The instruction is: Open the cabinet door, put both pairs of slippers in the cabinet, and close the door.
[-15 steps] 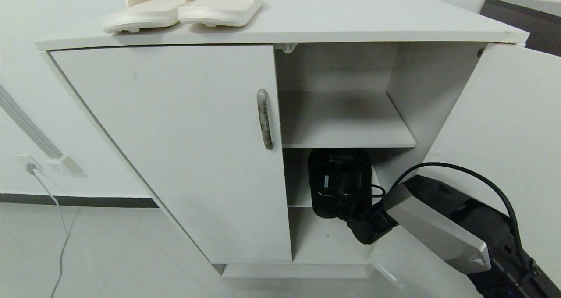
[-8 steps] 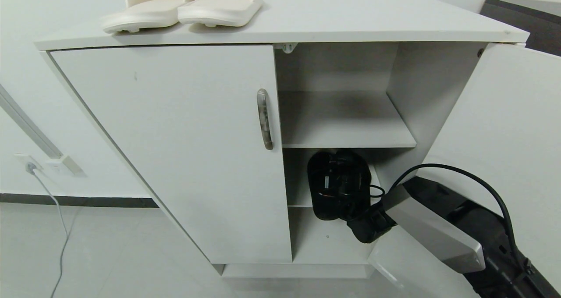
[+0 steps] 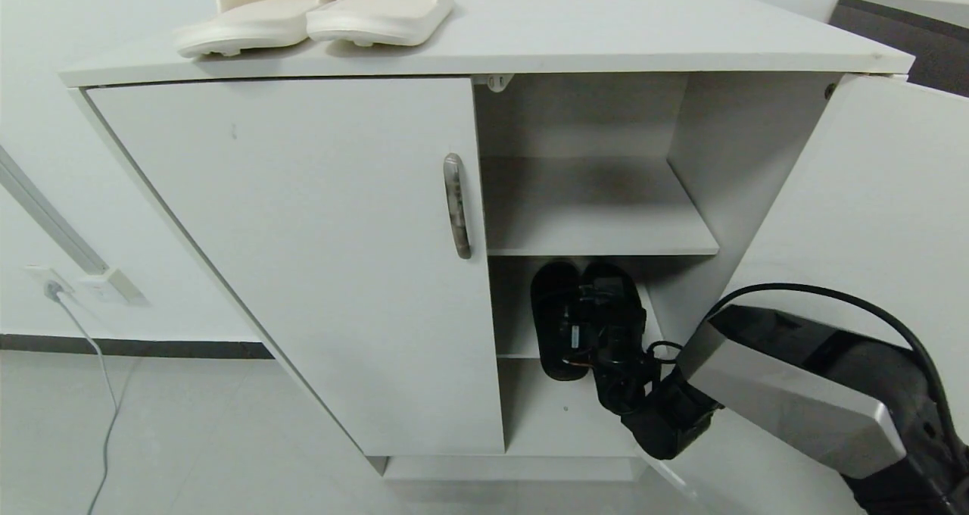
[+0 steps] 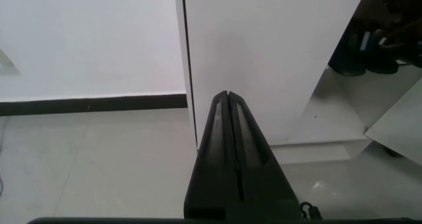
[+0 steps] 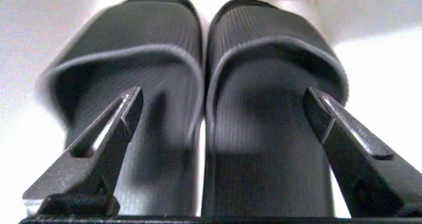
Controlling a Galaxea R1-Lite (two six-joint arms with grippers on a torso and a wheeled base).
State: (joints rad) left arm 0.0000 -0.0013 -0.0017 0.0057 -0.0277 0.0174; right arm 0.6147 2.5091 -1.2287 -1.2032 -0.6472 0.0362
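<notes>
A pair of black slippers (image 3: pixel 555 319) lies side by side on the second shelf inside the white cabinet (image 3: pixel 606 30), whose right door (image 3: pixel 870 197) stands open. My right gripper (image 3: pixel 606 344) is just in front of them, open. In the right wrist view its fingers (image 5: pixel 105 145) spread wide on either side of the black slippers (image 5: pixel 198 118) and do not touch them. A pair of white slippers (image 3: pixel 318 11) rests on the cabinet top at the left. My left gripper (image 4: pixel 227 97) is shut on nothing, low in front of the closed left door (image 4: pixel 264 53).
The left door (image 3: pixel 303 257) with its handle (image 3: pixel 456 206) is closed. The upper shelf (image 3: pixel 590 212) is bare. A wall socket with a cable (image 3: pixel 53 288) is at the left, and dark furniture (image 3: pixel 908 38) stands behind the open door.
My right arm has opened its gripper and drawn back a little. The black slippers stay on the shelf, and more of the left one shows.
</notes>
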